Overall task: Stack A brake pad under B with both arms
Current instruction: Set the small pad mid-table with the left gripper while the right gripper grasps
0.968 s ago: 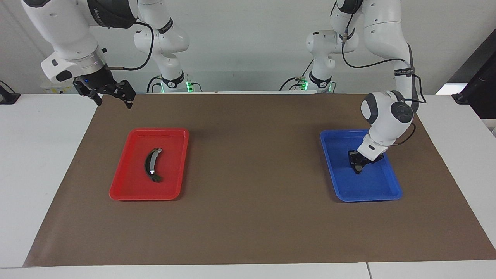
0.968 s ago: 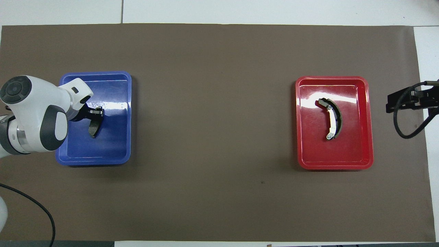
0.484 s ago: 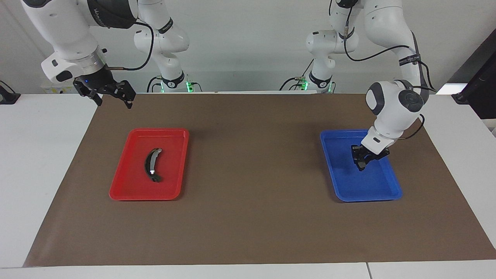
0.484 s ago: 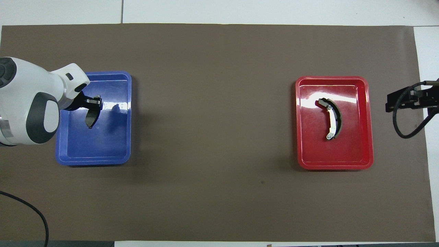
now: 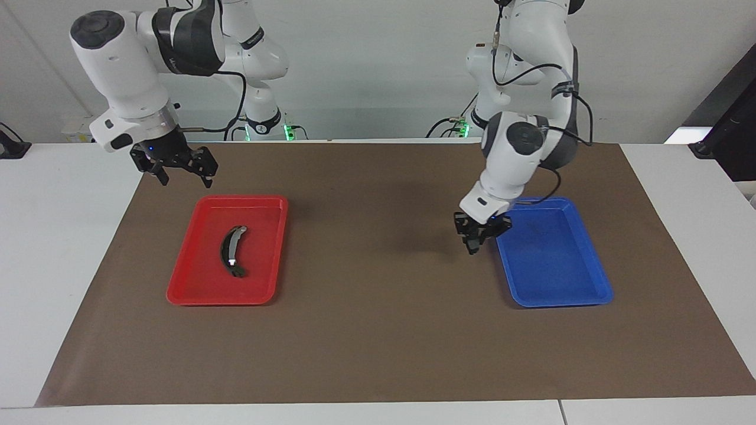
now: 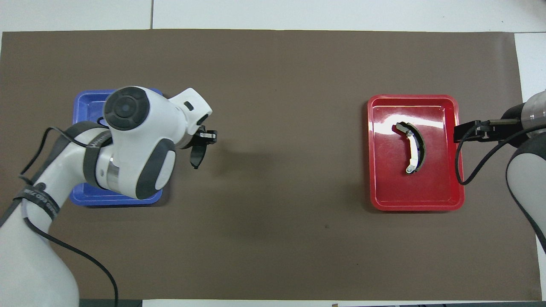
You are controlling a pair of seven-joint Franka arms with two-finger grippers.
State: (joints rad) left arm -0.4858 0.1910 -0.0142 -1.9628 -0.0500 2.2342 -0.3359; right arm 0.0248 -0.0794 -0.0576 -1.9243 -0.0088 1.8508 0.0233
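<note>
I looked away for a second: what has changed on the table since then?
The left gripper, shut on the short dark-grey brake pad, carried it out of the blue tray to over the brown mat. The right gripper shifted toward the red tray. The long crescent-shaped piece stayed put.

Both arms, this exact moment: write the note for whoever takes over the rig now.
Left hand: shut on the short brake pad, up in the air over the brown mat, just off the blue tray.
Right hand: open, over the mat beside the red tray.
Long curved pad: lying in the red tray, untouched.
Done: short pad picked out of the blue tray.
Left: set the short pad down, then fetch the long pad with the right hand and lay it on top.
</note>
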